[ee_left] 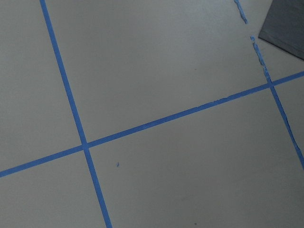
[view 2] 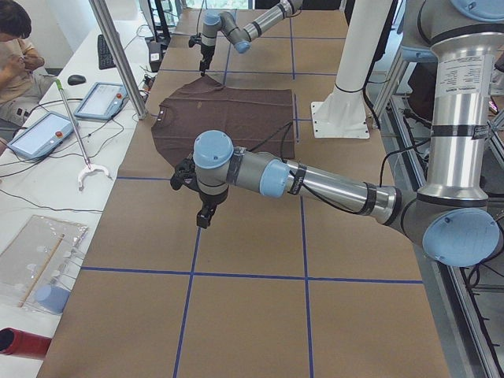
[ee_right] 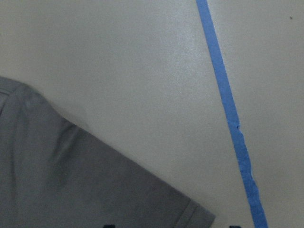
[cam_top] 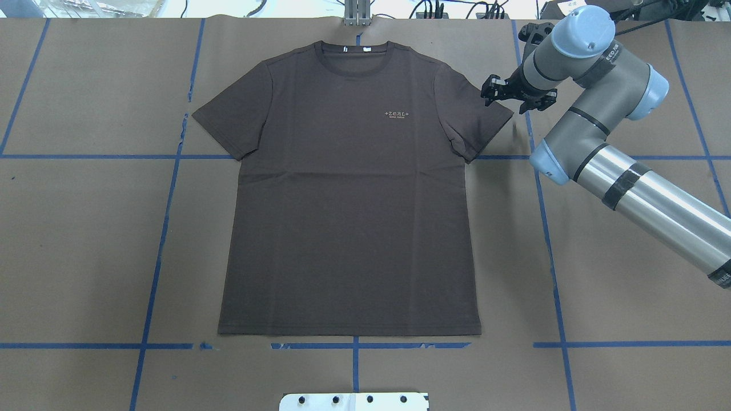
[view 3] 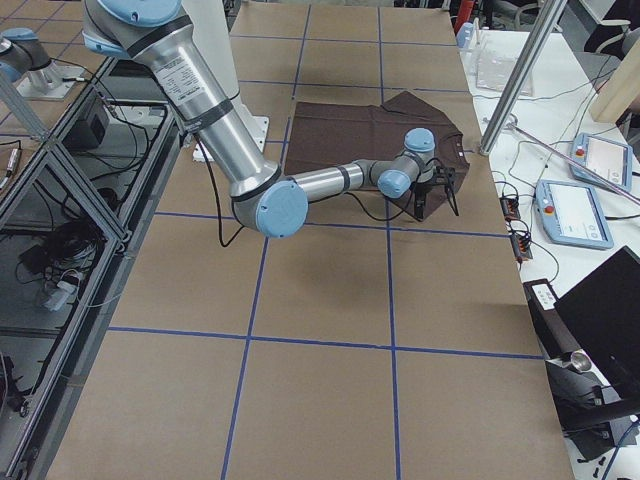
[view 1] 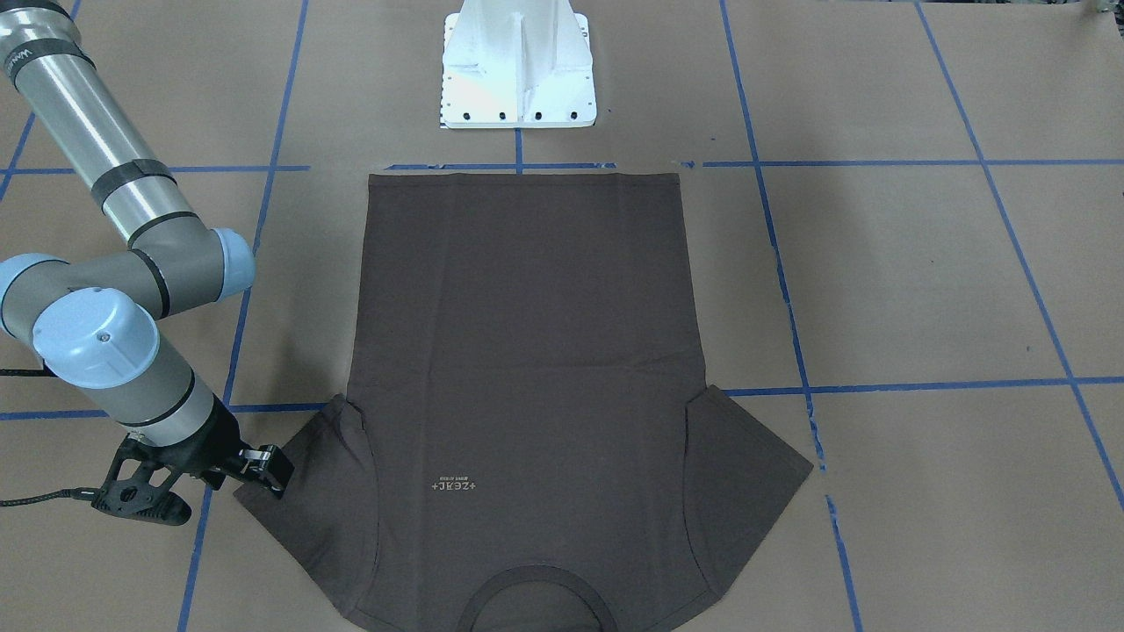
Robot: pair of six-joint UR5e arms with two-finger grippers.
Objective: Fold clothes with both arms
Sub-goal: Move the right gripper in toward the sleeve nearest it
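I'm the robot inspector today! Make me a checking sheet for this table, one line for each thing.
surface: brown paper table with blue tape grid, flat.
job's things: T-shirt lies flat, front up, unfolded, sleeves spread.
clutter: nothing seen.
grippers: right gripper open, at the sleeve tip; left gripper hangs over bare paper, open or shut cannot be told.
cables: black cable runs to the right wrist.
surroundings: white pedestal; side bench with tablets, seated person.

Blue-taped brown table (cam_top: 85, 257), white pedestal (view 1: 518, 70)
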